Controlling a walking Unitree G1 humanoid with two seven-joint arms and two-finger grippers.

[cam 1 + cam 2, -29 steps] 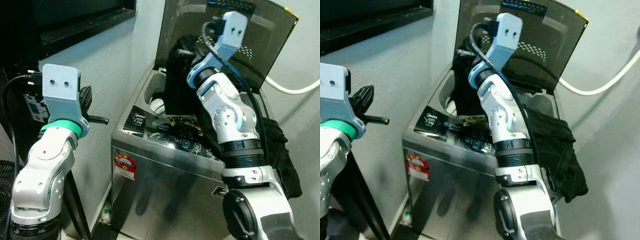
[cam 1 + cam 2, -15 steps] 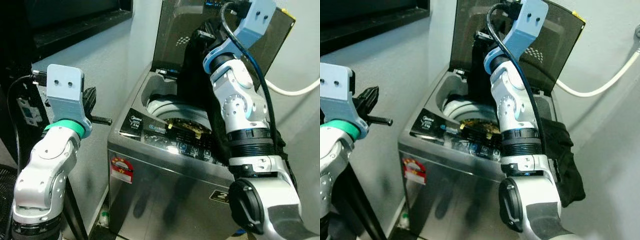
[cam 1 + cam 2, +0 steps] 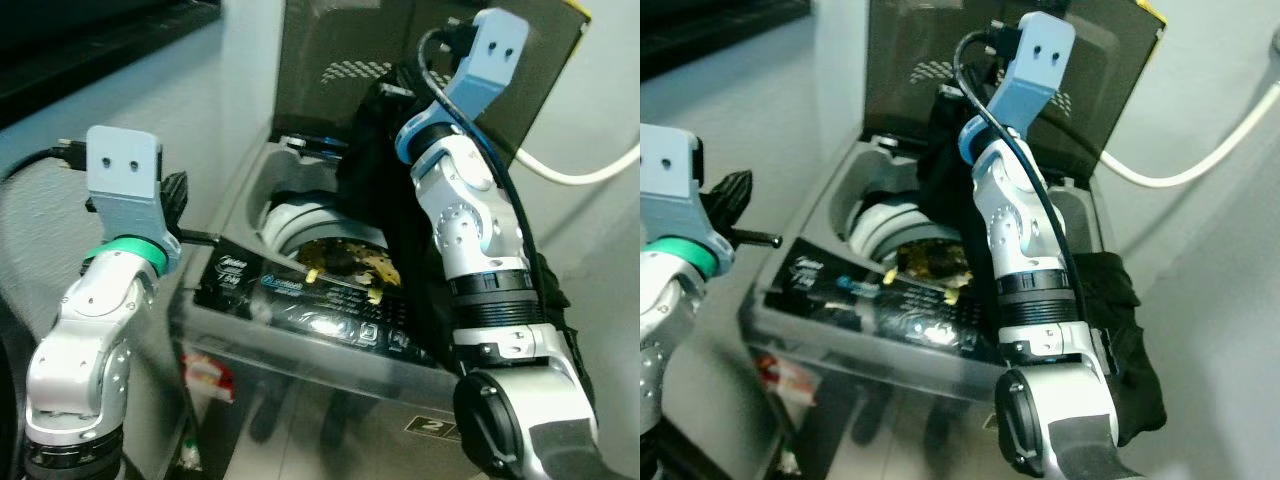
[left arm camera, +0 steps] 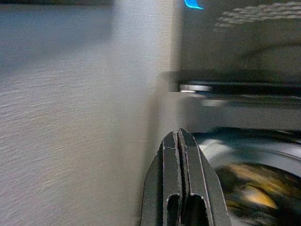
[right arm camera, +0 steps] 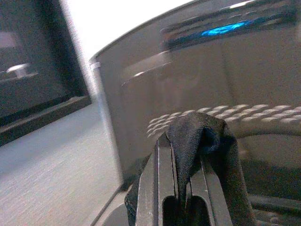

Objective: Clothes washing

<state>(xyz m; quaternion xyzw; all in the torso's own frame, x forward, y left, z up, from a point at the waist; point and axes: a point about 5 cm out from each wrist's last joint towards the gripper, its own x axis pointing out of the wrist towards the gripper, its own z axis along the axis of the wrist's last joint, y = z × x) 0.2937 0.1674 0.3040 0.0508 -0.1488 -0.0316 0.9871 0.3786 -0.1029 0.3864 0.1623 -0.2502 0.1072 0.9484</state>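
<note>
A silver top-loading washing machine (image 3: 300,310) stands before me with its dark lid (image 3: 320,70) raised. My right gripper (image 5: 181,141) is up in front of the lid, above the drum (image 3: 290,218). It is shut on a black garment (image 3: 375,170) that hangs down over the right part of the drum. A dark and yellow patterned item (image 3: 345,262) lies in the drum. My left gripper (image 4: 179,136) is shut on nothing and is held left of the machine, near the wall, pointing toward the drum.
A second black garment (image 3: 1120,320) is draped over the machine's right side. A white hose (image 3: 575,175) runs along the wall behind. The grey wall (image 3: 60,110) and a dark window ledge (image 3: 100,40) close off the left.
The head view has moved closer and tilted down onto the machine's top. My right gripper still holds the black garment up in front of the lid. The left arm has moved a little.
</note>
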